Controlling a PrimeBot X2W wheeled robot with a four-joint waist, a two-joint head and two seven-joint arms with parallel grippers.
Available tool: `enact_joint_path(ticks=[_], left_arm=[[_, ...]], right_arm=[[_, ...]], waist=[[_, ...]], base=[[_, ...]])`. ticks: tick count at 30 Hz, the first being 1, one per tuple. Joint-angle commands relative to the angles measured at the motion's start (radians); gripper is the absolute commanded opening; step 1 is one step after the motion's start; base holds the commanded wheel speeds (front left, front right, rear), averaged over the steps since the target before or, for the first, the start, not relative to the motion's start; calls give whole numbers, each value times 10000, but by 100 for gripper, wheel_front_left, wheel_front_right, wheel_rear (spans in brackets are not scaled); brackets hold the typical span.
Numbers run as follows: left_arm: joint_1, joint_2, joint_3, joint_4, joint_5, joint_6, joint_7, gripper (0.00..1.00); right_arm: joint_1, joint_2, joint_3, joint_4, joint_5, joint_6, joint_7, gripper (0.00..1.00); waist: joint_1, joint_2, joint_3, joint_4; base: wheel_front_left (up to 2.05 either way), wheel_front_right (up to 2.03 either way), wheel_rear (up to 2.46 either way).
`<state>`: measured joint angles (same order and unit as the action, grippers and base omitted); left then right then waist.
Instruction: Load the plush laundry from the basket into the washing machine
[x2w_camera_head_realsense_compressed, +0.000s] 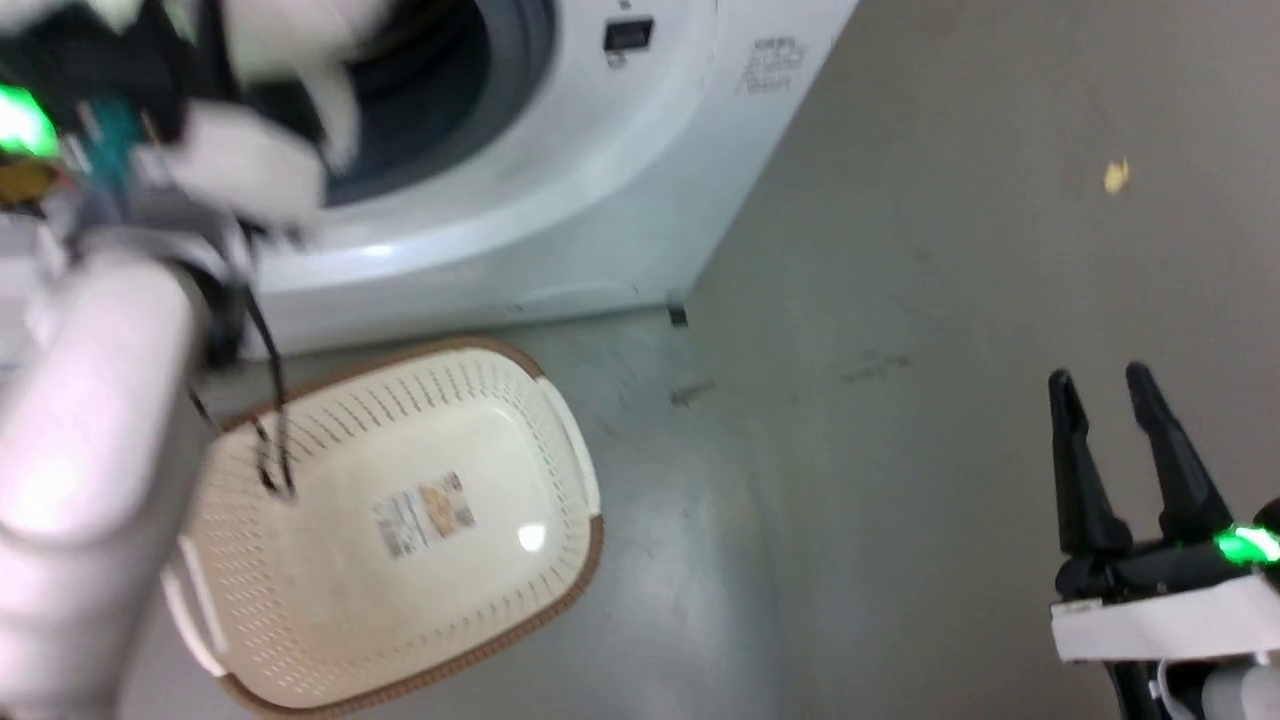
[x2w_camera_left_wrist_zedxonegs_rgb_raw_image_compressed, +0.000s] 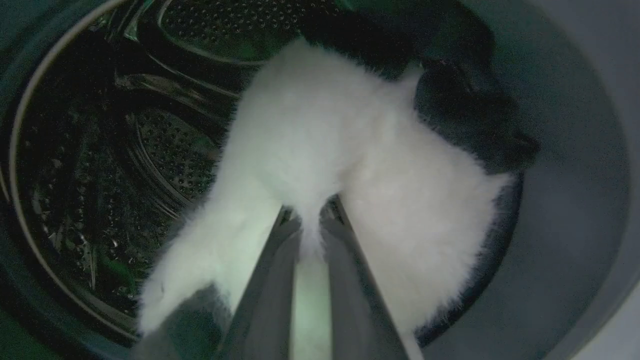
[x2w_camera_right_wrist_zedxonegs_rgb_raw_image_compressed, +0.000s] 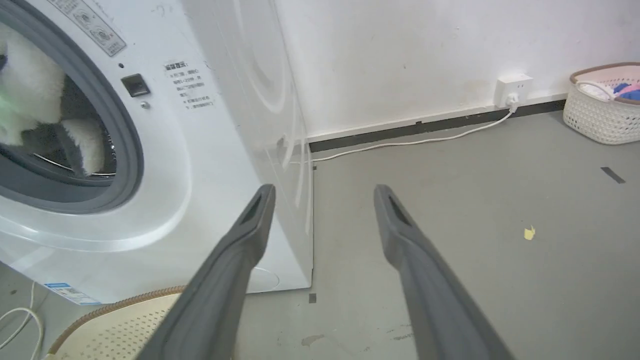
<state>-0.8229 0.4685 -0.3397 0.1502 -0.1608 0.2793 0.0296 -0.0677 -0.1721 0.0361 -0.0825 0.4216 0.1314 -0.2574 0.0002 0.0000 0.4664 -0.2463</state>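
Note:
My left gripper (x2w_camera_left_wrist_zedxonegs_rgb_raw_image_compressed: 311, 212) is shut on the plush laundry (x2w_camera_left_wrist_zedxonegs_rgb_raw_image_compressed: 320, 150), a fluffy white toy with black patches, and holds it inside the mouth of the washing machine (x2w_camera_head_realsense_compressed: 560, 190), in front of the steel drum (x2w_camera_left_wrist_zedxonegs_rgb_raw_image_compressed: 100, 165). The right wrist view shows the plush laundry (x2w_camera_right_wrist_zedxonegs_rgb_raw_image_compressed: 30, 105) hanging within the grey door seal (x2w_camera_right_wrist_zedxonegs_rgb_raw_image_compressed: 125, 145). On the floor before the washing machine (x2w_camera_right_wrist_zedxonegs_rgb_raw_image_compressed: 200, 150) lies the cream basket (x2w_camera_head_realsense_compressed: 400, 530), with just its floor label inside. My right gripper (x2w_camera_head_realsense_compressed: 1115, 385) stands open at the lower right, over bare floor, with nothing between its fingers (x2w_camera_right_wrist_zedxonegs_rgb_raw_image_compressed: 250, 230).
A second white woven basket (x2w_camera_right_wrist_zedxonegs_rgb_raw_image_compressed: 600, 105) with coloured clothes stands by the far wall, beside a wall socket with a white cable (x2w_camera_right_wrist_zedxonegs_rgb_raw_image_compressed: 410, 142). A small yellow scrap (x2w_camera_right_wrist_zedxonegs_rgb_raw_image_compressed: 529, 232) lies on the grey floor. My pale left forearm (x2w_camera_head_realsense_compressed: 80, 480) crosses above the basket's left end.

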Motion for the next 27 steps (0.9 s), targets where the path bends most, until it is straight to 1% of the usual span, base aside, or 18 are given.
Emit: enact_joint_path(ticks=[1,5,6,7,11,17,19,22,27], left_arm=[[-364,87,19,66,125,-46,66,0],[-2307,484,-142,1329,548,-555,965,0],[-3563,725,-310,2401,798,-988,1608,0],[-3936,764,-391,2731,873,-1136,1827,0],[-5146,812,-791,3899,1240,-1600,2551,0],[-6043,596,-1285,5474,1279,-2452,3667,0],[-6178,499,-1348,5850,1227,-2569,3845,0],[-6271,320,-1341,6228,1110,-2528,3800,0],[-6102,21,-1288,6628,885,-2329,3104,0]], right_arm=[[-151,-42,-16,-34,76,-7,-44,100],[-547,-36,21,3,353,-7,-44,100],[-778,-4,126,40,508,-7,-44,100],[-837,6,150,53,553,-7,-44,100],[-1053,33,199,95,720,-7,-44,100],[-1267,37,244,52,870,-7,-44,100],[-1313,28,229,35,900,-7,-44,100],[-1343,11,195,14,909,-7,-44,100],[-1356,-62,118,-11,831,-7,-44,100]], waist=[[-2,0,763,-490],[-2,0,1451,-767],[-2,0,1833,-981],[-2,0,1946,-1040],[-2,0,2326,-1215],[-2,0,2755,-1331],[-2,0,2840,-1325],[-2,0,2906,-1274],[-2,0,2695,-1063]], base=[[0,0,0],[0,0,0],[0,0,0],[0,0,0],[0,0,0],[0,0,0],[0,0,0],[0,0,0],[0,0,0]])
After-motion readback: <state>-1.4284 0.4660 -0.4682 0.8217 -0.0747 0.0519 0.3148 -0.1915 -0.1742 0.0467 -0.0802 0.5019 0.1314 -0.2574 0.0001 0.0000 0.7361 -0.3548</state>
